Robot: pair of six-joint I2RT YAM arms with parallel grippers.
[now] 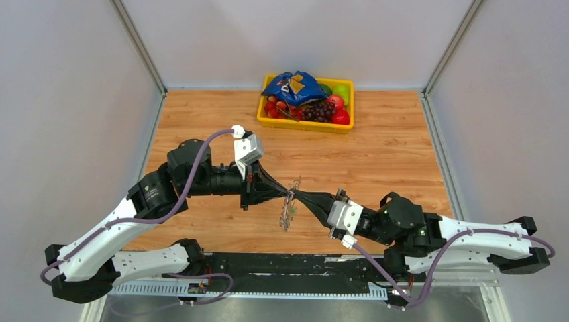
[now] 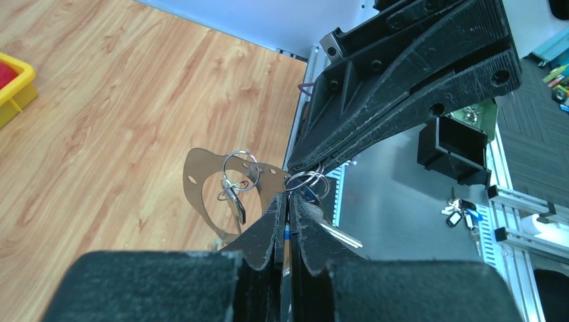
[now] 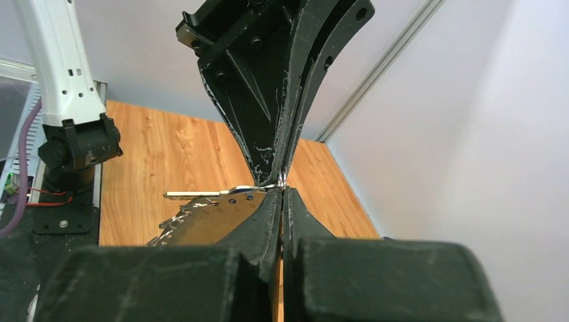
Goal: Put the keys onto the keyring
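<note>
Both grippers meet tip to tip above the middle of the table. The keyring (image 1: pixel 288 209) hangs between them, a thin flat hoop with a jagged fringe of small keys (image 3: pixel 176 225); it also shows in the left wrist view (image 2: pixel 200 191). My left gripper (image 1: pixel 280 196) (image 2: pixel 288 204) is shut, with a thin blue-headed key (image 2: pixel 287 233) pinched between its fingers. Small split rings (image 2: pixel 239 166) and a silver key (image 2: pixel 343 235) hang by its tips. My right gripper (image 1: pixel 303 198) (image 3: pixel 282 193) is shut on the keyring's edge. A silver key (image 3: pixel 201 194) sticks out sideways at its tips.
A yellow bin (image 1: pixel 306 124) of fruit with a blue bag stands at the back of the wooden table (image 1: pixel 389 161). A small bunch of spare keys (image 2: pixel 461 215) lies on the grey surface beyond the table's near edge.
</note>
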